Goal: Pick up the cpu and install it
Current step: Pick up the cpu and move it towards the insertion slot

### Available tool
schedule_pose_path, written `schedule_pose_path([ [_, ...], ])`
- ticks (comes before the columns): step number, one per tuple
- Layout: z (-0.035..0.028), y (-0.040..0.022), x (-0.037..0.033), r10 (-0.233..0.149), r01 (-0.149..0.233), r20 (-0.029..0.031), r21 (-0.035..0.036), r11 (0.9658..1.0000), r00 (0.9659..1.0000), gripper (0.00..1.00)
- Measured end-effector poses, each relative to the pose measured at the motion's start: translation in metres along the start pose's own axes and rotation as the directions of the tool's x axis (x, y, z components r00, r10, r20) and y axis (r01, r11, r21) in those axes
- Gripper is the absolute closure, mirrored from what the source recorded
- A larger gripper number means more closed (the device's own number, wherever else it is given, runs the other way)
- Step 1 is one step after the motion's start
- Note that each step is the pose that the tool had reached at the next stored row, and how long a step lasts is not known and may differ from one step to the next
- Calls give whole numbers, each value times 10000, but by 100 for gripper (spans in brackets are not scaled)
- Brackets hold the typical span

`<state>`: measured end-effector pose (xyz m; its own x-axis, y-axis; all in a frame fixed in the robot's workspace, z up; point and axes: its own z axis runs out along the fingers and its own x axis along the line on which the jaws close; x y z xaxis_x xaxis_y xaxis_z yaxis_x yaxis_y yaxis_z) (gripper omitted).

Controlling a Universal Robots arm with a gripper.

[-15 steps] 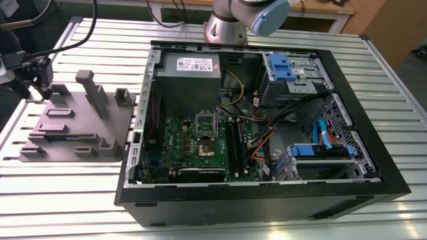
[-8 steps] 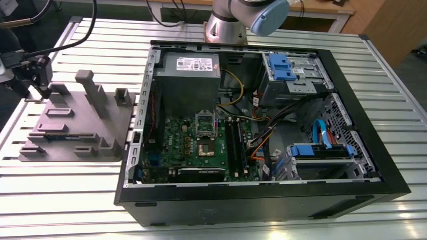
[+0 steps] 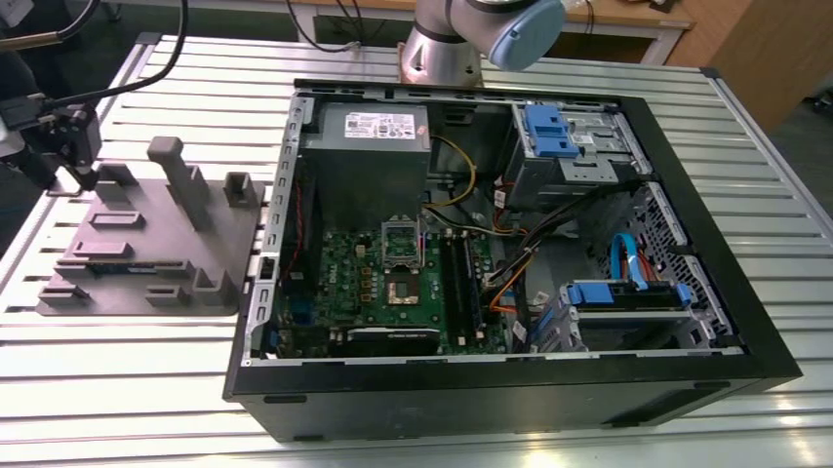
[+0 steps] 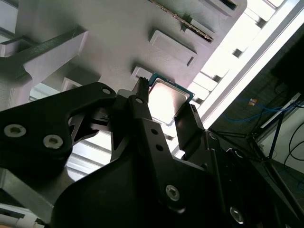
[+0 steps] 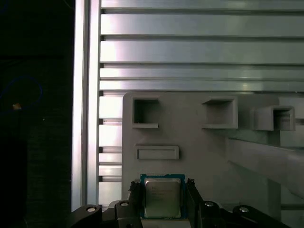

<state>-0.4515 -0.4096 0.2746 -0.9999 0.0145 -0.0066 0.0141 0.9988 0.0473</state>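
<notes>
Gripper sits low over the far corner of the grey fixture tray, on the exterior view's left of the slatted worktop. It looks clamped on the cpu, with its jaws against two opposite edges in both wrist views. The chip is at that tray corner, and I cannot tell whether it has lifted clear. The pick-up looks about half done. The socket in the open computer case appears empty, so carrying and installing remain.
</notes>
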Motion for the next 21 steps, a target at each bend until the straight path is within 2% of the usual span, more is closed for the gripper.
schedule_pose_path([
  [21, -96, 5, -1, 0, 0, 1, -1, 10000, 10000, 53],
])
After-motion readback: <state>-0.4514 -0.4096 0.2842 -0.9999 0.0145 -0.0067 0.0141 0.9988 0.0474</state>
